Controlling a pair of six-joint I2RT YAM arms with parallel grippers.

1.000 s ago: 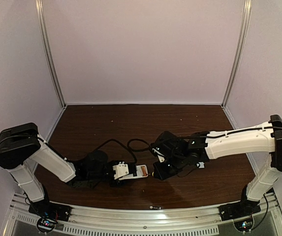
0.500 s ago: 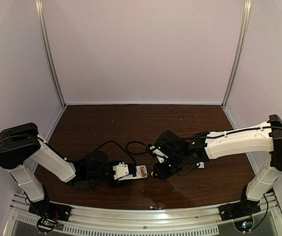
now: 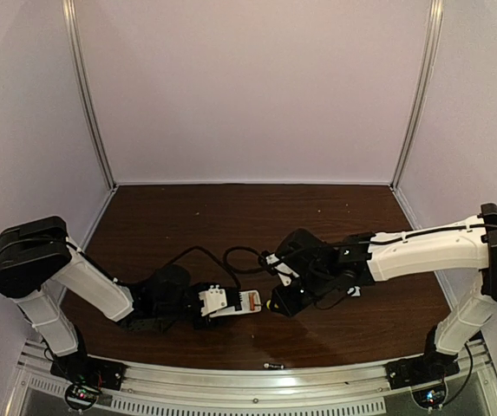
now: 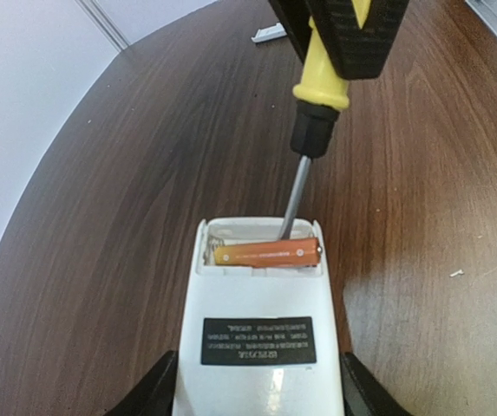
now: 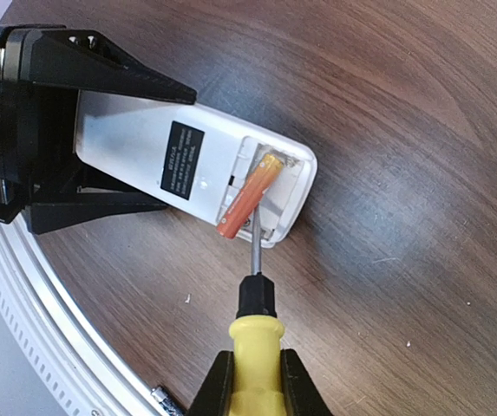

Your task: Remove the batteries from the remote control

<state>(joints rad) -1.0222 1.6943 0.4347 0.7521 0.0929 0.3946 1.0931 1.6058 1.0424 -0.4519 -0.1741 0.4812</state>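
The white remote control [image 4: 257, 303] lies back side up between the fingers of my left gripper [image 4: 257, 392], which is shut on it; it also shows in the top view [image 3: 241, 302]. Its battery compartment is open. One orange battery [image 4: 267, 253] lies askew across it, one end over the side edge in the right wrist view [image 5: 246, 198]. My right gripper [image 5: 255, 381] is shut on the yellow-handled screwdriver [image 5: 253, 347]. The metal tip reaches into the compartment just behind the battery.
The small white cover piece [image 4: 269, 34] lies on the dark wood table beyond the screwdriver. A black cable [image 3: 205, 253] loops behind the left gripper. The metal front rail [image 3: 248, 390] runs close to the remote, with a small dark battery by it.
The right wrist has shifted slightly with the screwdriver, its tip staying at the remote's open end. The left arm and the remote have not moved.
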